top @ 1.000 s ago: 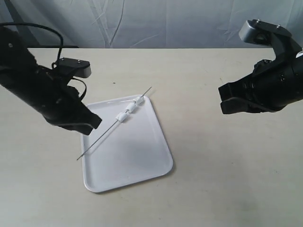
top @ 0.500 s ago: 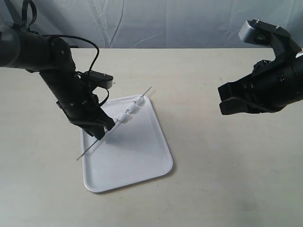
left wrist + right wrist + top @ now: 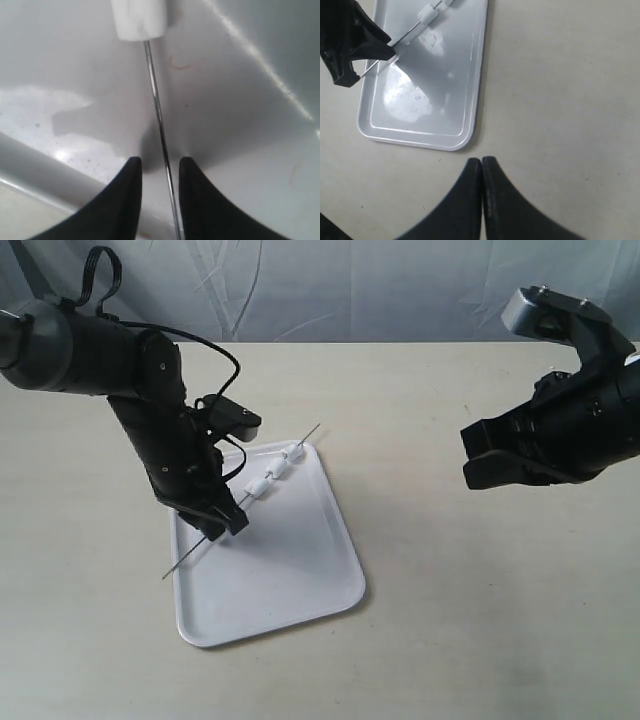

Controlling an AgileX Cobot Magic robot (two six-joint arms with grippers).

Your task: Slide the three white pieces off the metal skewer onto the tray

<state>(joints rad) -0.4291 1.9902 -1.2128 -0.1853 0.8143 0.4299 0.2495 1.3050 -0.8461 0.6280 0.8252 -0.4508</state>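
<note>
The metal skewer [image 3: 192, 554] lies slanted across the tray [image 3: 290, 565], its lower tip past the left rim. The three white pieces [image 3: 278, 467] sit in a row on its upper half, over the tray's far corner. My left gripper [image 3: 228, 523] is low over the skewer below the pieces. In the left wrist view it [image 3: 159, 167] is open, its two fingers either side of the skewer [image 3: 159, 120], with the nearest white piece [image 3: 139, 19] just ahead. My right gripper [image 3: 478, 468] hangs shut [image 3: 481, 162] above bare table, well right of the tray [image 3: 450, 75].
A beige tabletop [image 3: 470, 590] carries the tray. A grey cloth backdrop [image 3: 350, 290] hangs behind the far edge. The left arm's black cable [image 3: 215, 350] loops above the arm.
The left arm swung right and down from the table's left side until its fingers straddle the skewer's lower part. The right arm, skewer and pieces have not moved.
</note>
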